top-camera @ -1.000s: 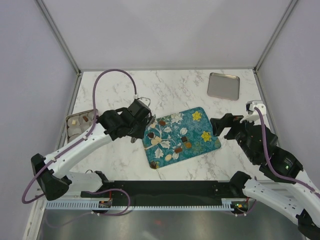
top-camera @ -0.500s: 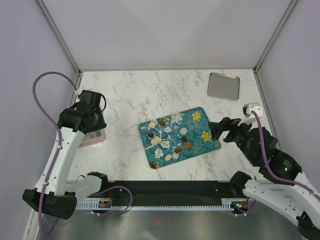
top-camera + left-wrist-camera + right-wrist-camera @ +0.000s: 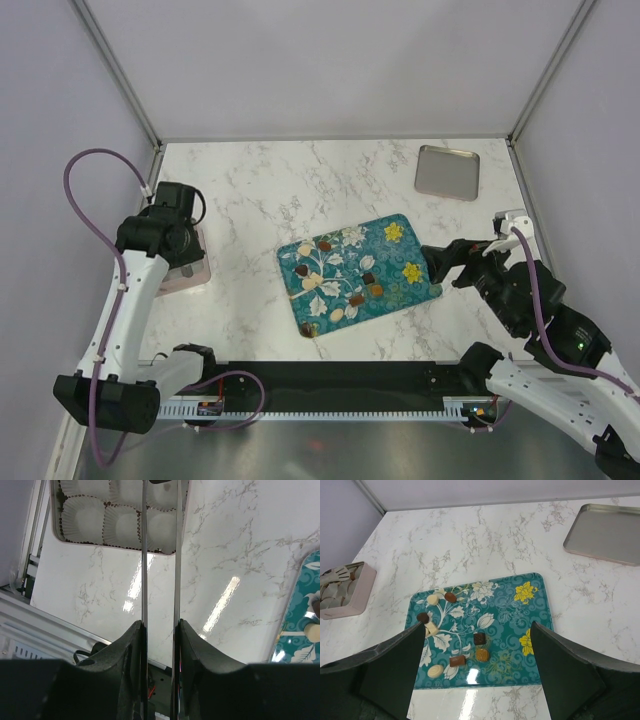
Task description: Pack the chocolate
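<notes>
Judging by the layout, packing was only partly done — one brown bonbon [image 3: 353, 575] showed in the pink box [image 3: 350, 607], yet about eight chocolates [image 3: 479, 639] lay loose on the teal tray [image 3: 520, 625] and several paper cups [image 3: 85, 517] sat empty. The left gripper [image 3: 160, 555] hung over the box, well apart from the tray, its long blades close together with tips out of view, so I could not tell whether they pinched anything; the right gripper [image 3: 450, 263], spread wide, hovered at the tray's right edge.

Your desk [image 3: 300, 190] clutter
Steel tray [image 3: 447, 172] in the far right corner, teal flowered tray [image 3: 400, 250] mid-desk, cup-lined pink box [image 3: 190, 275] at left edge.
</notes>
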Robot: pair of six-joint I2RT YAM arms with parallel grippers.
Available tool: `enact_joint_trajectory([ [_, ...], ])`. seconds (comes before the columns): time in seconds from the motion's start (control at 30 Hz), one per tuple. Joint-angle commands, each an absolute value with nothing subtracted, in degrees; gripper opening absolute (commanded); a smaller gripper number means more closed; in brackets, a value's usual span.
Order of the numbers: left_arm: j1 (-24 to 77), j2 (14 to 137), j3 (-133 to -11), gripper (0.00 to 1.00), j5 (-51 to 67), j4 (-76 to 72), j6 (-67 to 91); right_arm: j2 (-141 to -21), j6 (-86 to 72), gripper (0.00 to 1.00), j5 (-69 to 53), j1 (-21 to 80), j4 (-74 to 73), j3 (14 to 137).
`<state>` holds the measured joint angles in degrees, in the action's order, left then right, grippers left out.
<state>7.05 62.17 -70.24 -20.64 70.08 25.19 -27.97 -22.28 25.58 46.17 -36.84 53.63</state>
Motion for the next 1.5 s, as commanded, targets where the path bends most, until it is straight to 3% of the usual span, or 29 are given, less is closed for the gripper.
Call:
enact_joint_trajectory([
  [0.0,6.42,63.1,-70.14,0.36,-22.68,67.76,23.12,-27.25,-21.01,0.94,27.15,46.41,-35.86,53.7],
  [1.47,5.54,65.48,-68.2,0.43,-20.92,64.16,19.86,-29.0,-20.13,0.94,30.59,46.32,-35.16,54.58],
])
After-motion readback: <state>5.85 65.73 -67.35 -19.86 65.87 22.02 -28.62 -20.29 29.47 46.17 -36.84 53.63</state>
